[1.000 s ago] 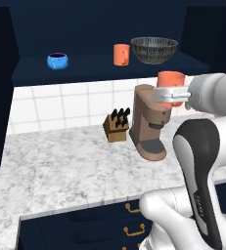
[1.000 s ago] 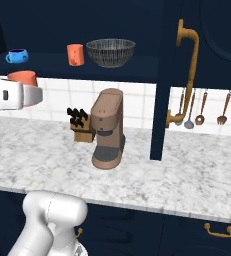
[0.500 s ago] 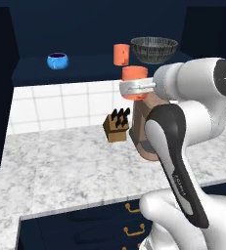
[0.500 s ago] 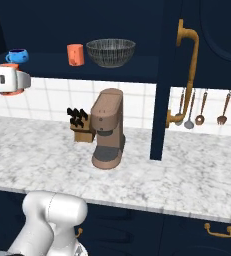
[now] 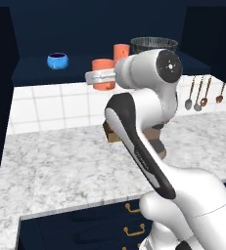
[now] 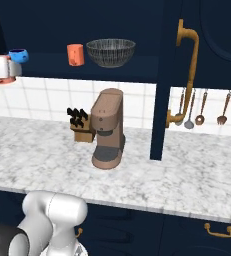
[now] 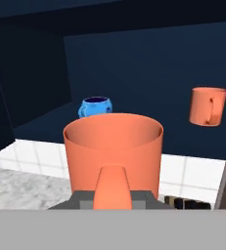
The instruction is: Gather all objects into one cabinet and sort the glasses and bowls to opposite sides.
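step tip: carry held cup (image 5: 103, 73) level onto cabinet shelf (image 5: 36, 73); set it by blue mug, left of shelf cup (image 5: 121, 52)
gripper (image 5: 102, 78): clamped on held cup, upright
cup vs fingers: rim above the grip, handle facing camera in hand view
location: in front of shelf edge, between blue mug and shelf cup; grey bowl (image 5: 153, 46) far right
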Robot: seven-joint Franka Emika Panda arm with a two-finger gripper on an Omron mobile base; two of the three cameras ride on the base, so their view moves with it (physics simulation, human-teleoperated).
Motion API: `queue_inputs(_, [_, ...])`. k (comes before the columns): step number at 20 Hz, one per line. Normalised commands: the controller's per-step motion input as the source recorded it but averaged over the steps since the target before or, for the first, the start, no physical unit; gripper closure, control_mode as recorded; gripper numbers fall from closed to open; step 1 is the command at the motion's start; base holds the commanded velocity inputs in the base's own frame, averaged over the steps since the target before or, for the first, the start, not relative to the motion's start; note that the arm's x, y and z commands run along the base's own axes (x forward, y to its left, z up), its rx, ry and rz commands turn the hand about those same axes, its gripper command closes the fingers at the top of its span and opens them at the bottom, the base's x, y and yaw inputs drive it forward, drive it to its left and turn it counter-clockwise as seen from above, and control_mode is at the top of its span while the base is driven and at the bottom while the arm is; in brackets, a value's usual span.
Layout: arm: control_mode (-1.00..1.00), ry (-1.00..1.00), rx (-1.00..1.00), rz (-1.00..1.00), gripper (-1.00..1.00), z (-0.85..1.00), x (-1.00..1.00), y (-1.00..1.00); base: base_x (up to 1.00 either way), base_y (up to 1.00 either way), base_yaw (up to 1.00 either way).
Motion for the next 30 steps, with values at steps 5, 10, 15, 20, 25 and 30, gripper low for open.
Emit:
queue_inputs(5, [-1.00, 0.00, 0.00, 0.00, 1.00, 0.00, 0.78, 0.38, 0.00, 0.00, 0.00])
queue_inputs(10, [-1.00, 0.01, 0.02, 0.01, 1.00, 0.00, 0.85, 0.26, 0.00, 0.00, 0.00])
queue_inputs(15, [-1.00, 0.00, 0.00, 0.00, 1.00, 0.00, 0.53, 0.29, 0.00, 0.00, 0.00])
queue_inputs(20, [-1.00, 0.00, 0.00, 0.01, 1.00, -0.20, 0.34, 0.40, 0.00, 0.00, 0.00])
queue_inputs(25, [-1.00, 0.01, 0.00, 0.03, 1.00, -0.20, 0.40, 0.17, 0.00, 0.00, 0.00])
queue_inputs(30, [-1.00, 0.01, 0.00, 0.04, 1.00, 0.00, 0.49, 0.10, 0.00, 0.00, 0.00])
